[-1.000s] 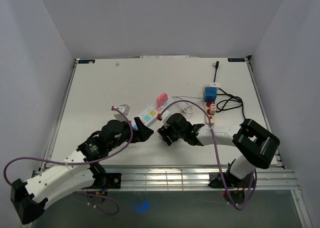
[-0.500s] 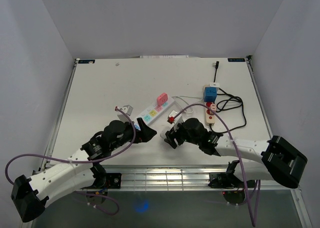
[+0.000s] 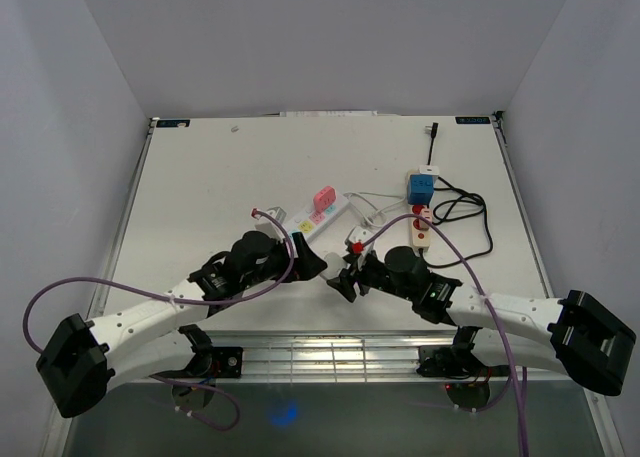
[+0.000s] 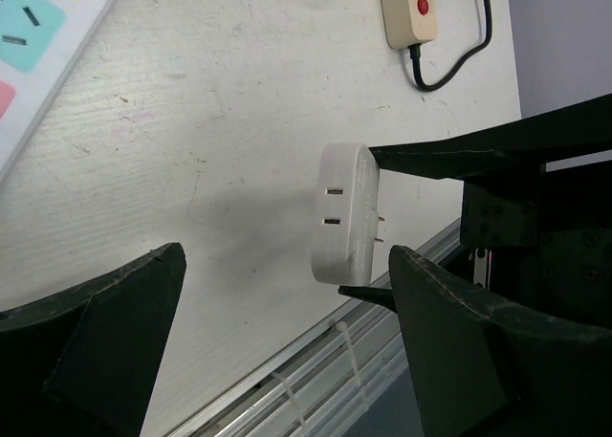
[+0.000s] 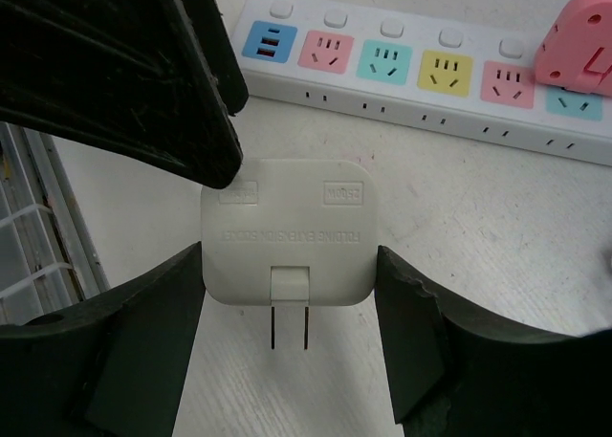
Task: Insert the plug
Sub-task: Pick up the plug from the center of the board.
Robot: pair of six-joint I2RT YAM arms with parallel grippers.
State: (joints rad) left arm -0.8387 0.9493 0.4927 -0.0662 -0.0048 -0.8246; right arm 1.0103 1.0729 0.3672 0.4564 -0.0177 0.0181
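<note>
My right gripper (image 5: 287,270) is shut on a white folding plug adapter (image 5: 287,231), its two prongs pointing back toward the wrist, and holds it a little above the table. The left wrist view shows the adapter (image 4: 344,212) pinched between the right fingers (image 4: 449,158), its slotted face toward that camera. My left gripper (image 4: 287,308) is open and empty, just in front of the adapter; one of its fingers (image 5: 143,74) fills the right wrist view's upper left. The white power strip (image 5: 421,78) with coloured sockets lies beyond. From above, both grippers (image 3: 315,267) (image 3: 342,279) meet below the strip (image 3: 318,215).
A pink adapter (image 3: 324,196) sits plugged in the strip's far end (image 5: 579,35). A beige strip with a red switch (image 3: 422,229) (image 4: 411,11), a blue adapter (image 3: 420,188) and black cable (image 3: 465,212) lie to the right. The table's near rail (image 4: 316,360) is close below the grippers.
My left gripper has moved right, up to the adapter. The right arm has swung its elbow out to the right while its gripper has lifted the adapter up off the table.
</note>
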